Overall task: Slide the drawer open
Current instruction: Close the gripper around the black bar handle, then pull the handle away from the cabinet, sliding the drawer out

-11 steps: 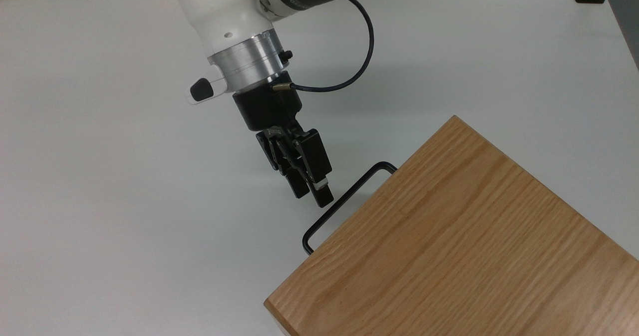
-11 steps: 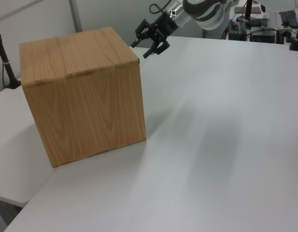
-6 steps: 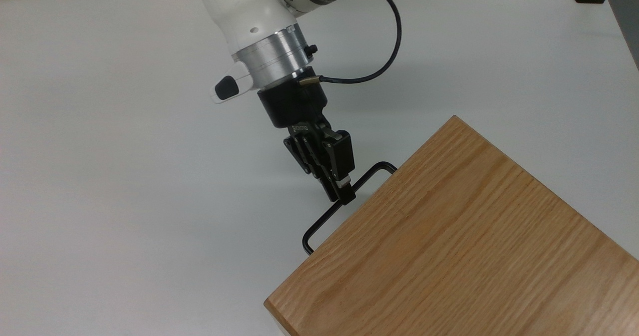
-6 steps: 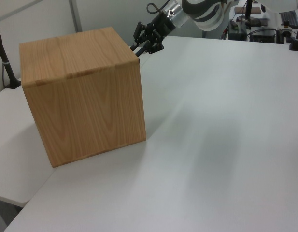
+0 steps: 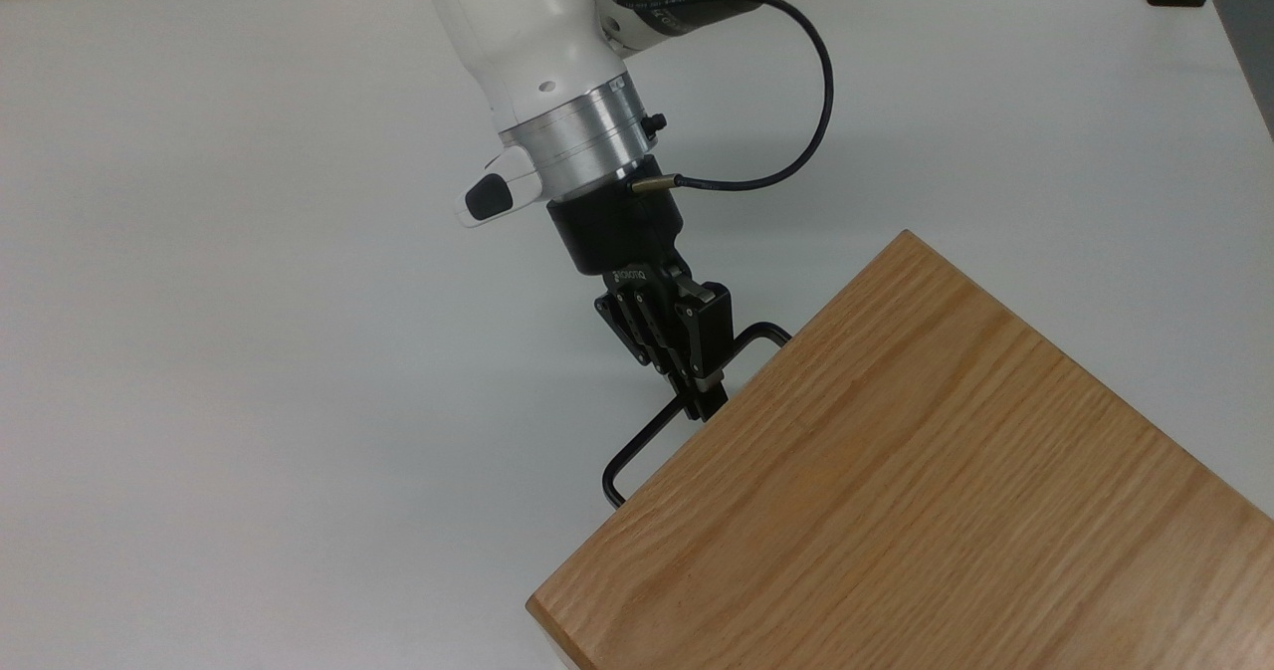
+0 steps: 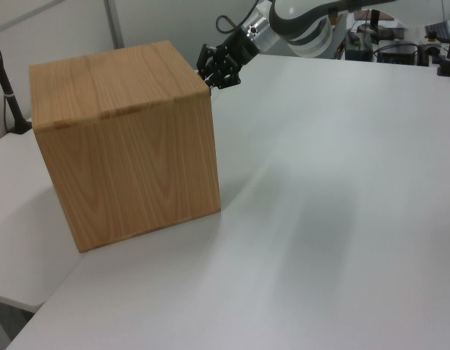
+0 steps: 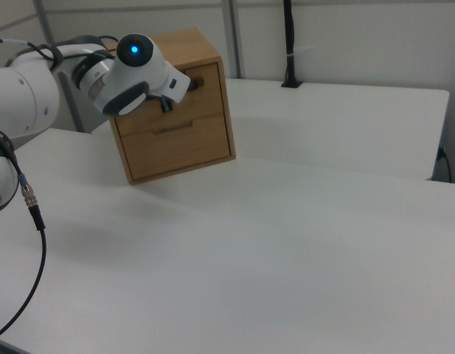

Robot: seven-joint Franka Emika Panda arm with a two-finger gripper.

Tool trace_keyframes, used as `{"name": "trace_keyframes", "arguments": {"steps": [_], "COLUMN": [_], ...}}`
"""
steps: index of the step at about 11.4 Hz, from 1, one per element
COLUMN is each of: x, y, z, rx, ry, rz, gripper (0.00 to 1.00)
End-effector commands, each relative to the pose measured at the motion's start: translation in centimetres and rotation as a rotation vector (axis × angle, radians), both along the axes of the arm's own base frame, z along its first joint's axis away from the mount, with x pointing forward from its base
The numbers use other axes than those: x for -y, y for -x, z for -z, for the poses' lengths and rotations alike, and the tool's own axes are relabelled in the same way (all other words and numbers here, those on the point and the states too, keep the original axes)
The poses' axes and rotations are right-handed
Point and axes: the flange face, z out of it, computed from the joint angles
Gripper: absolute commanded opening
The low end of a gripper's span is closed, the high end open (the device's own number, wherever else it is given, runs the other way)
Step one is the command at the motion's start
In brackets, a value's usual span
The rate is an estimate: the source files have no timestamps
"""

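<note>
The drawer (image 7: 206,92) is the upper of two oak fronts on the wooden cabinet (image 5: 896,491), and it sits flush with the cabinet face. In the top view its thin black U-shaped handle (image 5: 645,438) sticks out past the cabinet's top edge. My gripper (image 5: 705,406) is at the middle of that bar, its tips reaching the handle line. The left view shows the gripper (image 6: 212,75) against the cabinet's far upper corner. In the right view my white arm (image 7: 135,70) covers the left part of the upper front.
A lower drawer front (image 7: 179,146) sits under the upper one. The cabinet (image 6: 122,138) stands on a white table (image 5: 249,302) with open surface around it. A black post (image 7: 288,44) rises behind the table, and another black pole (image 6: 6,87) stands beside the cabinet.
My gripper has moved toward the cabinet, from beside the handle bar to right on it. The cabinet and drawer have not moved.
</note>
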Motion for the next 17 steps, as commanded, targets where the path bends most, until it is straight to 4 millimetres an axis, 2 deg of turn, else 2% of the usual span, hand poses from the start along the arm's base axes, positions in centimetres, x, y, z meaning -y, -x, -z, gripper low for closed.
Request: {"name": "trace_keyframes", "arguments": {"steps": [1,3,6,8,12,13,17], "x": [0.1,1.5,1.9,3.0,4.1,4.8,5.6], "y": [-0.2,0.2,0.7,1.0,1.5,1.6,2.4], "z": [0.7,-0.8,-0.9,-1.2,-0.5,-0.4,-0.6], "rx": [0.005,0.019,0.023,0.021,0.012,0.006,-0.019], "ry": [0.026,0.024,0.047,0.049,0.074,0.075,0.082], "rz": [-0.007,0.007,-0.012,-0.001,-0.016,-0.008,-0.04], "gripper": [0.03,0.03,0.03,0.03,0.03,0.03,0.03]}}
